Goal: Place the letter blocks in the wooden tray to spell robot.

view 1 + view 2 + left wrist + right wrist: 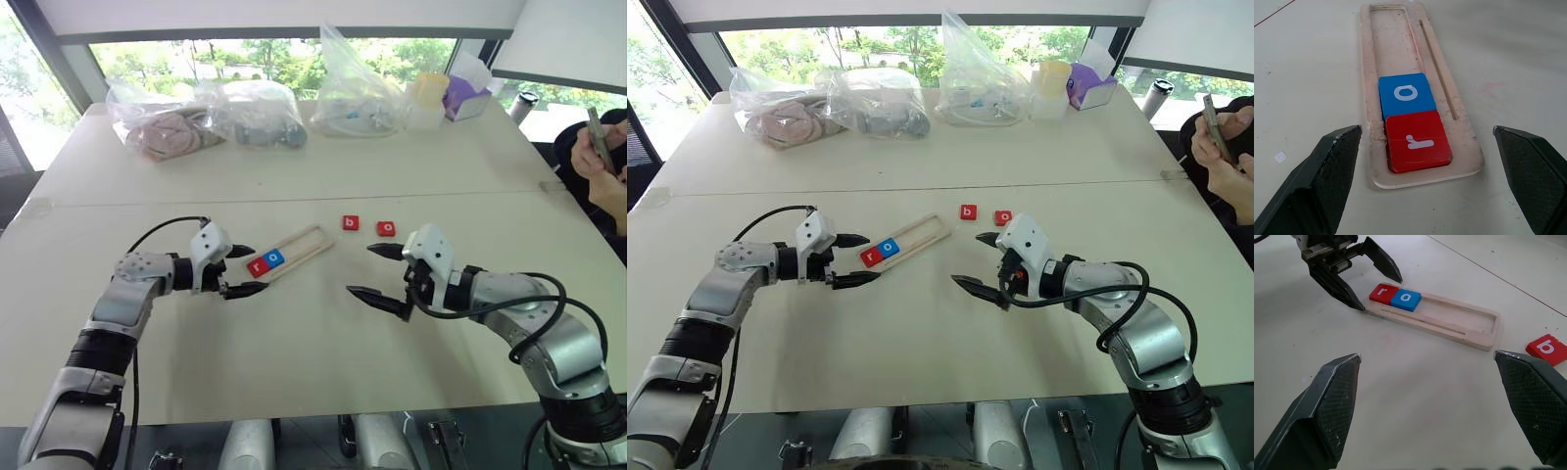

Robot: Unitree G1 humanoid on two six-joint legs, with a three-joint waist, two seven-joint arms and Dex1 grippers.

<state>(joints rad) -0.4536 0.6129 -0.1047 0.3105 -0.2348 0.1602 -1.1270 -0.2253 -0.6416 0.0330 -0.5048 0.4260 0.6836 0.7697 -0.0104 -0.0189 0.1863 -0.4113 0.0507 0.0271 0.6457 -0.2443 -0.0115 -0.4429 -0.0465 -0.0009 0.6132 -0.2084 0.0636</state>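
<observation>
The tray (293,251) lies on the table (294,343) at a slant, between the 2 arms. 2 blocks sit in its groove at the end nearest the left gripper (242,270): a red r (1417,141) at the very end and a blue o (1406,93) touching it. The rest of the groove is bare.

2 red blocks lie loose on the table beyond the tray's far end, a b (351,222) and an o (386,228), near each other but apart. No t block is visible.

The left gripper hangs just beside the tray's filled end, jaws wide apart and empty, the lower fingertip very near the tray's edge. The right gripper (376,271) hangs over bare table, near the loose blocks but short of them, jaws likewise wide apart and empty.

Judgement: 2 of 5 letters are placed; the third, b, is still loose on the table. The next move calls for the right gripper to reach the b, pinch it by its edges, and seat it flush against the blue o, letter upright. The left gripper is placed to steady the tray.
</observation>
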